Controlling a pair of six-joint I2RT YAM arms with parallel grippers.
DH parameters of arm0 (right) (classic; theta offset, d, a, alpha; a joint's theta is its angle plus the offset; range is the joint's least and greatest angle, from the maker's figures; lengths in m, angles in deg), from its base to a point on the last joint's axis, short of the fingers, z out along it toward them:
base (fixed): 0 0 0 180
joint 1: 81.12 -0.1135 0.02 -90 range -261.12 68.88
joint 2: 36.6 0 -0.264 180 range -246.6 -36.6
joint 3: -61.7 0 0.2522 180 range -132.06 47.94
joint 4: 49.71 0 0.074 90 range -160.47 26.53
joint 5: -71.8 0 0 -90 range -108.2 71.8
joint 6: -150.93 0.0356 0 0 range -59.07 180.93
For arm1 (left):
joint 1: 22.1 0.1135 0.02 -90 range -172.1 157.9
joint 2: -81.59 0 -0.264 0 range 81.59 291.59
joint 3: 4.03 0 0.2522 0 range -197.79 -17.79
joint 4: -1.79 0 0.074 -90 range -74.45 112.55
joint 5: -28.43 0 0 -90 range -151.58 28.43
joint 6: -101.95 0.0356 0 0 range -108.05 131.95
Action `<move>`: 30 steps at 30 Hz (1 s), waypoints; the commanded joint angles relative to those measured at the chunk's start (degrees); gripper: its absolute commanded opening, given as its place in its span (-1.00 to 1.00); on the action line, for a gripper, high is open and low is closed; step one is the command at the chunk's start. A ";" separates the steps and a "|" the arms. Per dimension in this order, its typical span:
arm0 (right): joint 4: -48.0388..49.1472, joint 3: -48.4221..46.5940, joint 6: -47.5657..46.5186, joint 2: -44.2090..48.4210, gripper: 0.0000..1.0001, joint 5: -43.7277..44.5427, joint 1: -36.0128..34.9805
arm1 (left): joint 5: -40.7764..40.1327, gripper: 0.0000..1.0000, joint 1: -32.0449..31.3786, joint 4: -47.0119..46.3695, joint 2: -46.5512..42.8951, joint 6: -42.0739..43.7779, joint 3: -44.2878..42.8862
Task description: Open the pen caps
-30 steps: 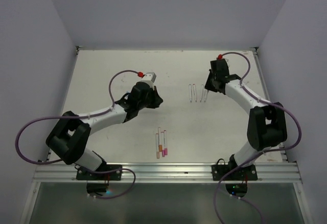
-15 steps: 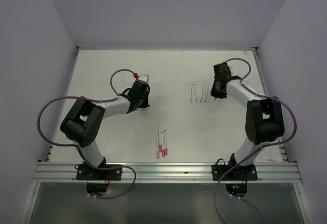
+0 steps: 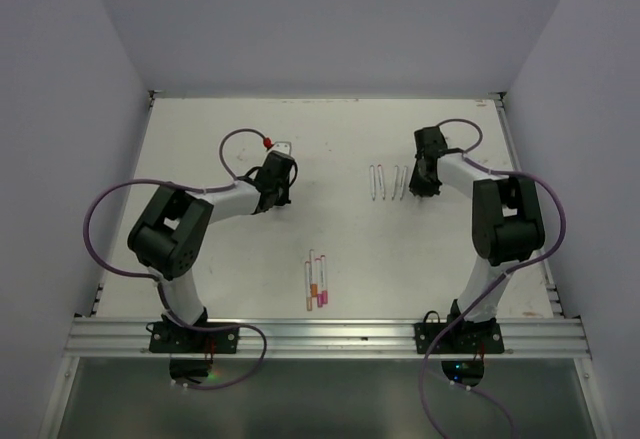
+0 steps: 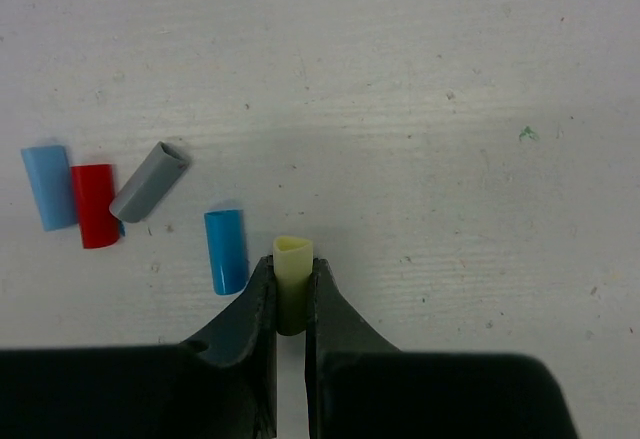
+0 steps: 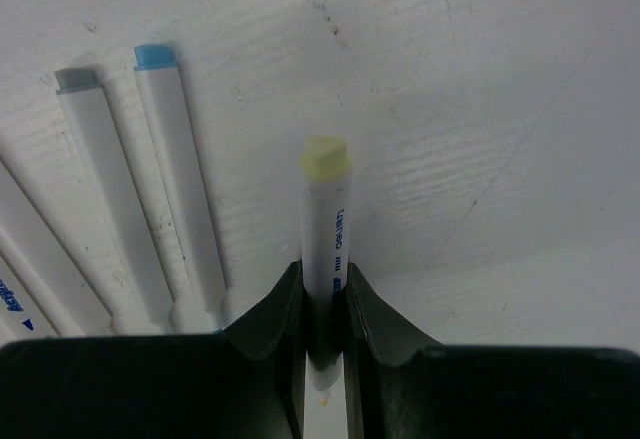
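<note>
A stubby pale-yellow plastic cap [image 4: 293, 254], hollow and roughly triangular at its open mouth, sits pinched in the nearly closed left end effector [image 4: 292, 281] over the scuffed white tabletop [image 4: 420, 109], beside a loose blue cap [image 4: 225, 251], grey cap [image 4: 150, 181] and red cap [image 4: 97, 205], while the right end effector [image 5: 324, 279] clamps a white-barrelled, yellow-ended pen [image 5: 325, 214].

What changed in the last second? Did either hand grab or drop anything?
Both arms bent more at the elbow, and their hands sank toward the table. The left hand grips a pale yellow cap beside the loose caps; the right hand grips a pen beside the row of pens. Nothing was grabbed or dropped. The pens at the front stayed put.
</note>
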 commanded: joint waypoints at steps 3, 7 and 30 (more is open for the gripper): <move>2.19 -2.76 -0.88 -1.73 -0.75 -1.00 0.73 | -4.16 -0.97 0.67 2.56 1.59 1.65 -3.74; 2.36 -3.20 -1.24 -2.44 -0.69 -0.65 0.91 | -4.16 -0.81 0.67 2.21 1.33 1.56 -3.30; 7.01 -2.14 -2.55 -0.68 -0.35 -4.69 0.91 | -4.43 -0.35 0.67 0.89 -2.27 1.29 -1.28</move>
